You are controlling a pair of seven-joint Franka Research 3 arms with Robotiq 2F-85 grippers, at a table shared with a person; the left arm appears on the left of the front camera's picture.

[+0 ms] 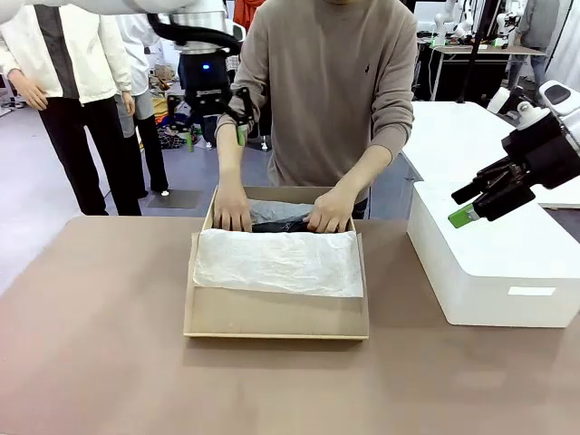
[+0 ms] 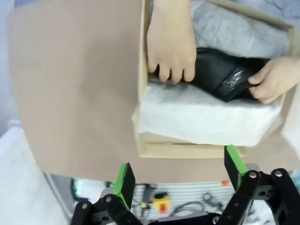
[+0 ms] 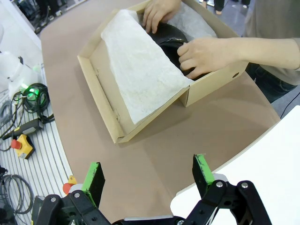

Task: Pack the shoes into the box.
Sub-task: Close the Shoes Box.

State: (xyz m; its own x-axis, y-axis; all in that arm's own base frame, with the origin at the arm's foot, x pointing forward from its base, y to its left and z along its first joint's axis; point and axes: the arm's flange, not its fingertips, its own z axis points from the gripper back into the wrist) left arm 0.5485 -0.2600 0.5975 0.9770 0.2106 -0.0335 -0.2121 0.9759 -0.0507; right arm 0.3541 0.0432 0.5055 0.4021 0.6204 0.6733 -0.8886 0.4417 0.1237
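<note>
Shoes (image 2: 220, 75) are the hard part for you to read: glossy black leather lies inside the brown cardboard box (image 1: 272, 315), toward its far end. The person's hands (image 1: 232, 208) press down on it and cover its ends, so you cannot tell whether you are looking at one shoe or both. Your left wrist view gives the clearest stretch, a dark upper with a shiny patch by one hand that may be a buckle, too blurred to be sure. White tissue paper (image 1: 276, 263) drapes from the box's near wall down onto the opened flap lid, hiding that wall, and more tissue shows behind the leather. The box sits on the brown table (image 1: 100, 344), its flap lying flat toward the robot. Your left gripper (image 2: 179, 164) hangs high above the table, well clear of the box, fingers spread wide with nothing between the green pads. Your right gripper (image 3: 147, 165) hovers over the edge of the large white box (image 1: 489, 263) just beside the cardboard one, fingers likewise apart and empty. The person's forearms run out of the frame in both wrist views.
</note>
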